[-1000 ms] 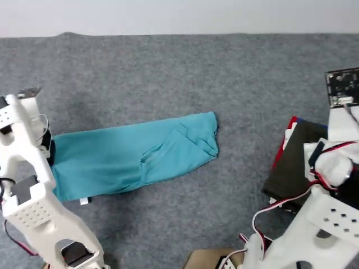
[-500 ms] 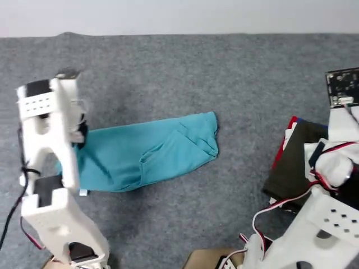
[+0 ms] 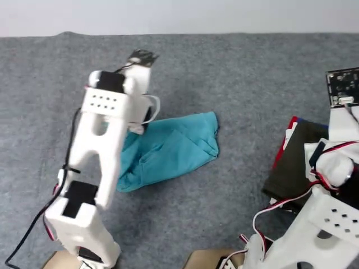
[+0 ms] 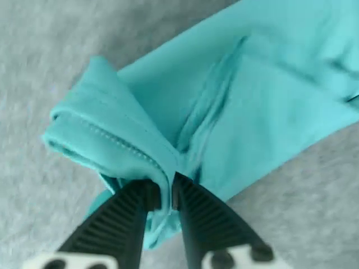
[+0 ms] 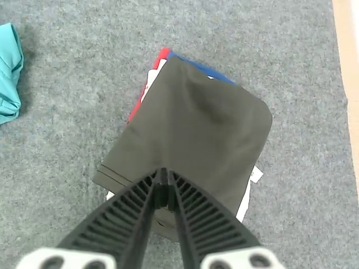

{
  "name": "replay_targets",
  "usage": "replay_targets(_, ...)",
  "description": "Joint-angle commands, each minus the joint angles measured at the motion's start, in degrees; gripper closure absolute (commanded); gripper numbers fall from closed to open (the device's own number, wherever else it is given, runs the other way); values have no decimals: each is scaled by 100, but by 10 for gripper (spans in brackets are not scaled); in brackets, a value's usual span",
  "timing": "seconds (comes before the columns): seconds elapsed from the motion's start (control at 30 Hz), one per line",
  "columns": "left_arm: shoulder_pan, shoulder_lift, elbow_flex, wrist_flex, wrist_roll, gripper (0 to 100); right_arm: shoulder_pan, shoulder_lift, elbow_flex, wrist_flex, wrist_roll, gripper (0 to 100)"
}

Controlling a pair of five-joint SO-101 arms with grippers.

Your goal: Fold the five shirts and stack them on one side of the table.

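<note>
Grey felt covers the table [image 3: 235, 78]. My left gripper [image 4: 162, 193] is clamped tight on one end of the teal shirt [image 4: 252, 112], holding it doubled over the rest at mid-table. I judge this a half-done fold. Next I should lay that end flat and release it. My right gripper [image 5: 164, 180], closed and empty, hangs over the folded stack [image 5: 196, 129].

The left arm [image 3: 104, 140] stretches from the near left toward the middle, with the left gripper [image 4: 162, 189] pinched on the teal shirt [image 3: 174, 148]. The right arm [image 3: 331, 168] sits folded at the near right, and the right gripper [image 5: 162, 178] has its jaws pressed together.
</note>
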Motion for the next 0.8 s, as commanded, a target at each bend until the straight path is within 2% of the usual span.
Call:
replay_targets(0.0,431,246,-804,158,176,996,-48,-119,-26,136,44,989)
replay_targets(0.4,1477,1732,-2422,167,598,996,-48,-127,-26,163,44,989)
replay_targets(0.77,1609,3015,-4048,167,598,996,-48,-145,-26,189,9,989)
